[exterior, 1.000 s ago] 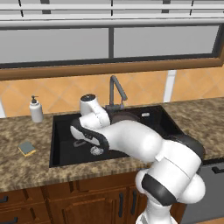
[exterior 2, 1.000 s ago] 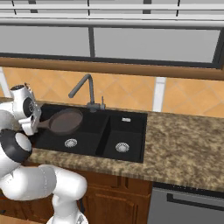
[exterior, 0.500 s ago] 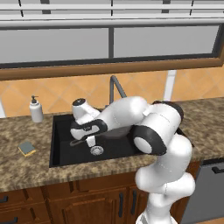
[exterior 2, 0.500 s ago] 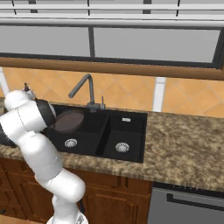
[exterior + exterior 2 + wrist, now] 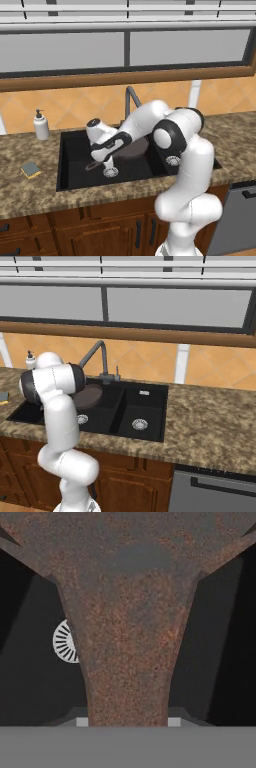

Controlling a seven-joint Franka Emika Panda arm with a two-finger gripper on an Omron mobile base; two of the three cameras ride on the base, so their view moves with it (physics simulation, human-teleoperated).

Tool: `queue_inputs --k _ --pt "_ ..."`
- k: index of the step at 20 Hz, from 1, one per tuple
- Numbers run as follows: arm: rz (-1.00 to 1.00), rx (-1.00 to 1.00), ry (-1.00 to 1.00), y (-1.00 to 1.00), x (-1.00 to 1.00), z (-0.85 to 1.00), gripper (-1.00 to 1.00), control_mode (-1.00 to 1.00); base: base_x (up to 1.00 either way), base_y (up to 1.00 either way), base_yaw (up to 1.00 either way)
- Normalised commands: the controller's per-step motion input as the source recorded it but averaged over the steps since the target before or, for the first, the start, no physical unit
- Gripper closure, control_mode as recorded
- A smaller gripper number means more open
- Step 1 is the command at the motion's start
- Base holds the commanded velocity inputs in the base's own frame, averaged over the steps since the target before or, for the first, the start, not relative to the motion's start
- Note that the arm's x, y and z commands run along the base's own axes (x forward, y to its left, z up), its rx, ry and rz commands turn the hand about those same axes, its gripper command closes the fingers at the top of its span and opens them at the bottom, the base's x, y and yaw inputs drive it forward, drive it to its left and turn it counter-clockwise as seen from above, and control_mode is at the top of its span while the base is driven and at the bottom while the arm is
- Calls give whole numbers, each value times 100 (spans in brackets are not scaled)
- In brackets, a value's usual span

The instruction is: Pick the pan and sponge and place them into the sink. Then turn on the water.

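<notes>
Rust-brown handle of the pan (image 5: 131, 662) fills the middle of the hand view, running down between the gripper's (image 5: 100, 162) fingers, which are closed on it. Beyond, centre frame in the left base view, lies the black sink (image 5: 75, 172); the sponge (image 5: 30, 170) sits far left.

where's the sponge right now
In the left base view the sponge lies on the granite counter left of the sink, below the soap dispenser.
</notes>
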Motion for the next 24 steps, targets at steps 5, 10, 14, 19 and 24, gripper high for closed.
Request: queue_inputs --k 5,10,14,19,24 --pt "-1 0 -15 0 -3 -33 100 -100 0 0 0" --pt "-3 0 -24 -5 -10 -36 100 -100 0 0 0" --pt "-6 0 -16 -5 -27 -50 100 -100 0 0 0" --pt "-11 10 -2 0 -37 -48 100 -100 0 0 0" --pt "-14 18 0 0 -44 -42 100 -100 0 0 0"
